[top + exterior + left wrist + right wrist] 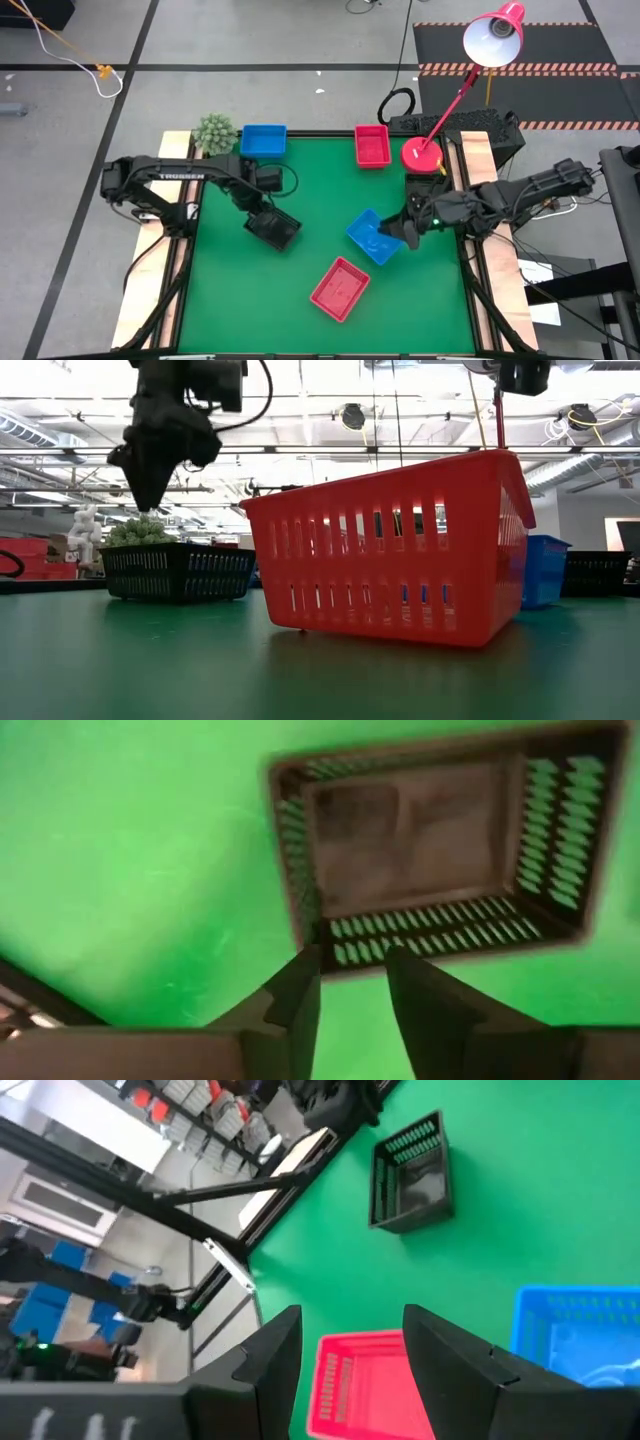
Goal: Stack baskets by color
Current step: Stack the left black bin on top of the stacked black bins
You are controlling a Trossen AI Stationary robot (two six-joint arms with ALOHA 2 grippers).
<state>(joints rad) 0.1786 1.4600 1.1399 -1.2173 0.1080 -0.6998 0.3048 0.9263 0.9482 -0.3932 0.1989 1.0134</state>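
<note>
A black slatted basket (278, 232) rests on its base on the green mat, left of centre. My left gripper (262, 213) hangs above it, pointing down. Its fingers (305, 988) stand open over one long wall (430, 925), and in the low view the gripper (148, 478) is clear of the black basket (178, 572). A blue basket (372, 237) and a red basket (340, 288) lie askew near the middle. My right gripper (405, 232) is open, high over the blue basket's right edge, holding nothing. Another blue basket (263, 139) and another red one (372, 146) sit at the far edge.
A red lamp base (422, 155) stands at the far right of the mat, with its stem slanting up to the lamp head (493, 35). A green plant ball (214, 131) sits at the far left corner. Wooden rails (168, 250) run along both sides of the mat.
</note>
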